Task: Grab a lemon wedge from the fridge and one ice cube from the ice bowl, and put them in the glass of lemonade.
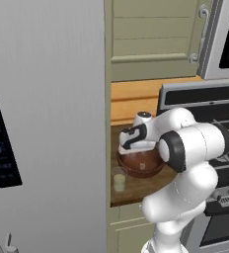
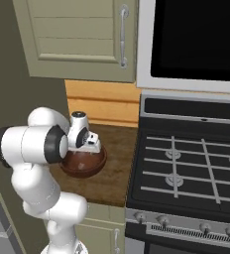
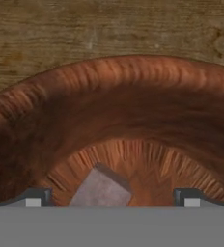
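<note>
The reddish-brown ice bowl [image 1: 145,168] stands on the wooden counter, and my hand [image 1: 136,138] hangs right over it, pointing down into it. In the hand view the bowl's glossy inside [image 3: 133,130] is close up. A pale grey ice cube [image 3: 102,189] lies on its floor. My gripper [image 3: 112,198] is open, its fingertips [image 3: 34,198] set wide on either side of the cube without touching it. The glass of lemonade [image 1: 119,179] stands just left of the bowl, near the counter's front edge. The fridge [image 1: 47,123] is at the left, door shut. The lemon wedge is out of view.
A black stove [image 2: 186,158] with grates borders the counter on the right. Green wall cabinets [image 2: 77,39] hang above, and a wooden backsplash [image 1: 133,101] lies behind the bowl. The fridge's black control panel [image 1: 0,143] faces me.
</note>
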